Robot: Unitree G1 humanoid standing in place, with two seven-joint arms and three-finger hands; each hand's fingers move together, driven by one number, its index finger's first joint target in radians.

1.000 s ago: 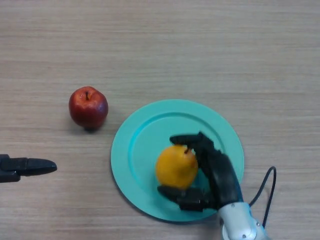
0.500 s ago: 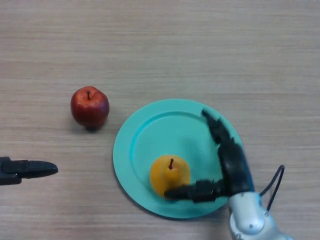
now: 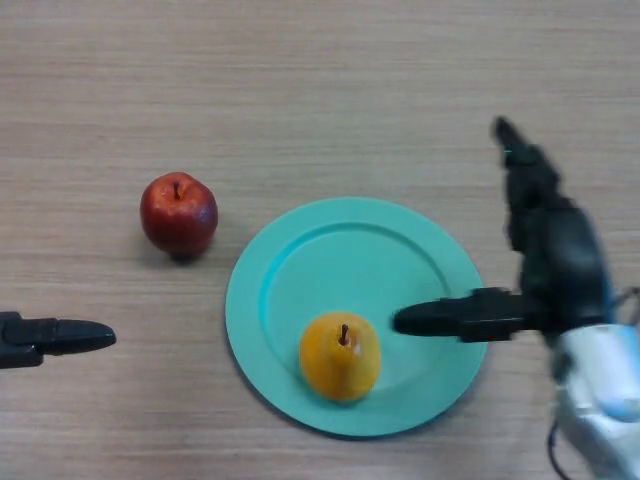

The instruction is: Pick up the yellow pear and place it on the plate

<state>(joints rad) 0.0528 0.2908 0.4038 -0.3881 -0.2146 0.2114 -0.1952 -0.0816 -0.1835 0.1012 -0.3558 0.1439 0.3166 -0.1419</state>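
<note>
Wood-grain table (image 3: 320, 90) fills the whole head view, light brown, grain running left to right. Teal plate (image 3: 300, 260) sits a bit right of centre, flat on the table. Pear (image 3: 340, 355) is on the plate, in its lower part near the front rim, upright with the stem pointing up, yellow-orange skin. Nothing touches the pear.

My right hand (image 3: 550, 260) is at the right side, raised over the plate's right edge and the table beside it. Fingers are straight and spread apart, holding nothing: two point up and away toward the far side of the table, the thumb sticks out leftward over the plate's right part, tip near the pear but clear of it, a gap of bare plate between them. My grey wrist shows at the lower right corner.

My left hand (image 3: 55, 337) pokes in at the left edge, low in the view, well apart from the plate. Only a dark tip pointing right is visible, lying above the table; can't tell whether its fingers are apart or together.

Apple (image 3: 178, 215) stands on the table left of the plate, near its rim but not touching, red, stem up, small shadow under it. Apple lies between my left hand and the plate, further back than both.
</note>
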